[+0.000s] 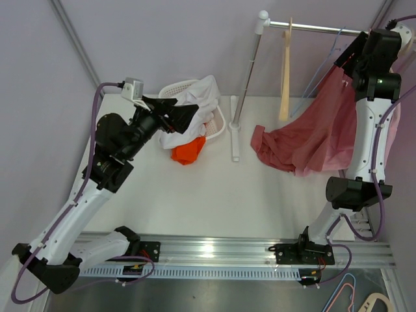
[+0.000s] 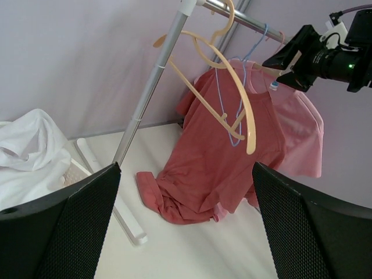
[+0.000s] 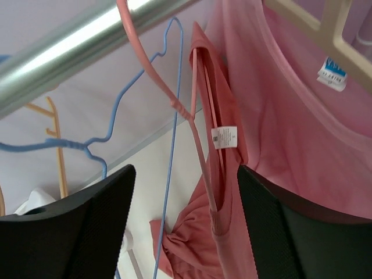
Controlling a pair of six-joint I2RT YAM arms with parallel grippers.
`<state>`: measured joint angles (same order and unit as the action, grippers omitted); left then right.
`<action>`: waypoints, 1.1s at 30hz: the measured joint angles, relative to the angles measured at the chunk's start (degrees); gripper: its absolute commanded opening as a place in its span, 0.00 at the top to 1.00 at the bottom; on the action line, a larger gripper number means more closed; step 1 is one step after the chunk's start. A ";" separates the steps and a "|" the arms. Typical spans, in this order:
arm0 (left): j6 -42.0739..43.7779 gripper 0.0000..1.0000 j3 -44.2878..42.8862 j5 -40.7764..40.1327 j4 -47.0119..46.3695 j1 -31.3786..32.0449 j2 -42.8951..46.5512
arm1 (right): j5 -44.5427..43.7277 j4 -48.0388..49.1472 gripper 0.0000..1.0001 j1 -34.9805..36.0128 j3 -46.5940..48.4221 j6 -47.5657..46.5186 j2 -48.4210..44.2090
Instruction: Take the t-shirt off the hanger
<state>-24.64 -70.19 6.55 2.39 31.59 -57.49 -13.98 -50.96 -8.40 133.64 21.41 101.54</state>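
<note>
T-shirt (image 3: 229,192), red, draped on pink hanger (image 3: 157,75), collar (image 3: 202,104) between wide-apart jaws of right gripper (image 3: 186,174). Left gripper (image 2: 186,168) gaping too, shirt well ahead. Best to pinch collar cloth only, clear of hanger, then peel sideways.

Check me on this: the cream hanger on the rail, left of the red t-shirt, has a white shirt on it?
No. The cream hanger on the rail, left of the red t-shirt, is bare, as the top view shows.
</note>
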 measured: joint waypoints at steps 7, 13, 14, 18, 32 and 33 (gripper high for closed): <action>-0.85 0.01 4.98 -2.36 -7.85 0.00 0.22 | -3.39 -0.15 0.43 -0.26 4.17 -0.98 2.82; -0.50 0.01 7.21 -3.45 -11.56 0.00 1.03 | -4.87 -0.17 0.44 -0.26 4.31 -1.18 5.22; -0.33 0.01 7.48 -3.54 -11.98 0.00 1.29 | -5.03 -0.09 0.47 -0.26 4.28 -1.36 5.64; 0.31 0.00 7.91 -3.58 -13.18 0.00 2.19 | -5.77 0.90 0.82 -0.20 4.28 -2.51 7.06; 1.16 0.01 7.91 -3.58 -13.92 0.00 2.34 | -10.32 3.89 1.00 3.61 4.26 -5.66 7.91; 1.11 0.01 7.91 -3.58 -13.90 0.00 2.34 | -10.78 4.07 1.00 4.42 4.26 -6.08 7.91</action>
<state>-23.53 -62.28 2.96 -11.51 31.59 -55.16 -24.75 -46.89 -3.99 137.91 15.33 109.45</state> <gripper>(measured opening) 0.994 0.043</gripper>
